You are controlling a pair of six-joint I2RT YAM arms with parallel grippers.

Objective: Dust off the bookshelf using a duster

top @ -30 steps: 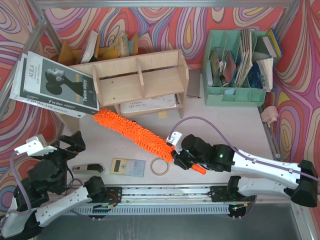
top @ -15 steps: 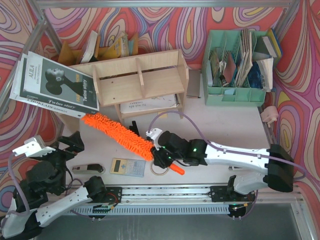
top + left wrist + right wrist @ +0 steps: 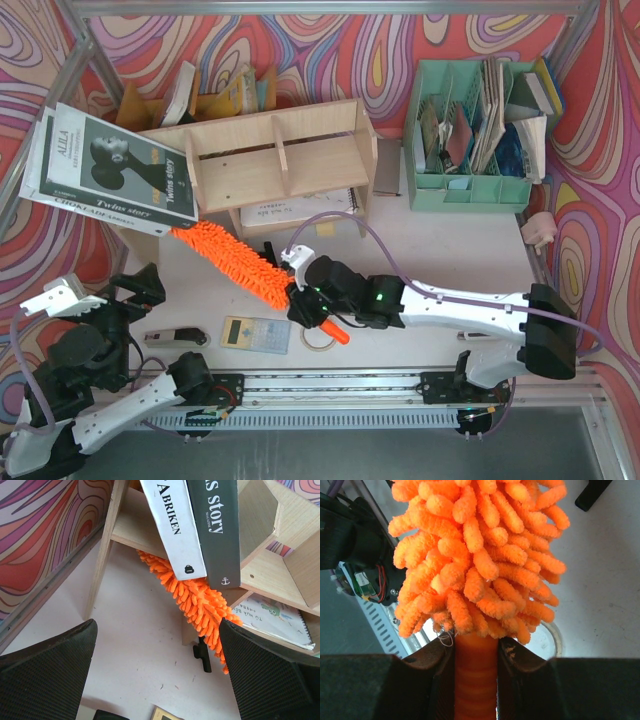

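The pale-wood bookshelf (image 3: 270, 165) stands at the back centre, with large books leaning off its left end. The orange fluffy duster (image 3: 235, 262) lies slanted, its tip under the shelf's lower left corner beneath the books. My right gripper (image 3: 312, 310) is shut on the duster's orange handle (image 3: 475, 675), just behind the fluffy head (image 3: 480, 555). My left gripper (image 3: 157, 680) is open and empty at the near left, above the table. In the left wrist view the duster (image 3: 200, 600) pokes under the bookshelf (image 3: 265, 565) below the books.
Large books (image 3: 110, 175) lean off the shelf's left end. A mint-green organiser (image 3: 480, 135) with books stands back right. A calculator (image 3: 255, 333), a tape roll (image 3: 319, 337) and a small black device (image 3: 175, 338) lie near the front edge. A spiral notebook (image 3: 300, 208) lies under the shelf.
My right arm has swept left and toward the shelf with the duster, pushing its tip under the lower left corner beneath the books. The left arm has barely moved.
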